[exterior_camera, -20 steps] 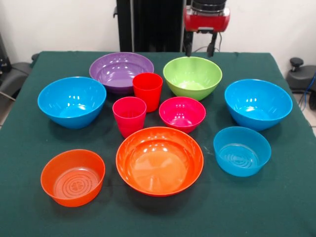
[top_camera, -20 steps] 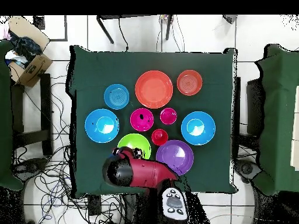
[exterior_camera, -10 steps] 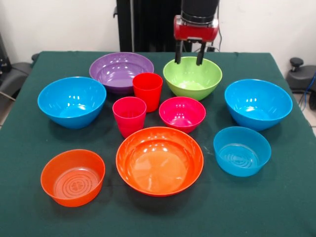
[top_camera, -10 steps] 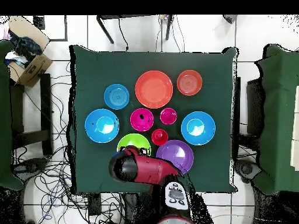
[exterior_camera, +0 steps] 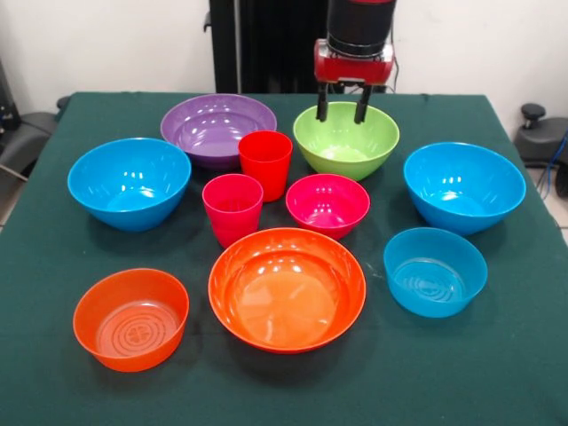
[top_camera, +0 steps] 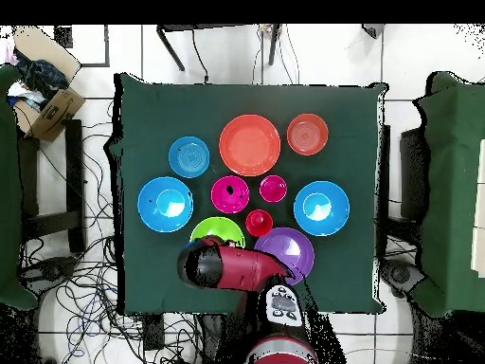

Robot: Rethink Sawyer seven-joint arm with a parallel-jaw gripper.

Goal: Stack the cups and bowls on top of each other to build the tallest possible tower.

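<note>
- The claw [exterior_camera: 341,113], fingers spread and empty, has dropped over the lime green bowl [exterior_camera: 346,139] at the far side of the tabletop [exterior_camera: 497,373].
- Nothing is stacked yet; that bowl looks like the first pick.

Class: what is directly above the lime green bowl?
The red and black arm's gripper hangs over the glossy lime green plastic bowl's far rim, jaws open. In the overhead view the arm covers most of that bowl. Its inside looks empty.

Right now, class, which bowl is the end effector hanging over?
The lime green bowl: the open end effector hangs at its far rim, while every other bowl sits clear of it.
</note>
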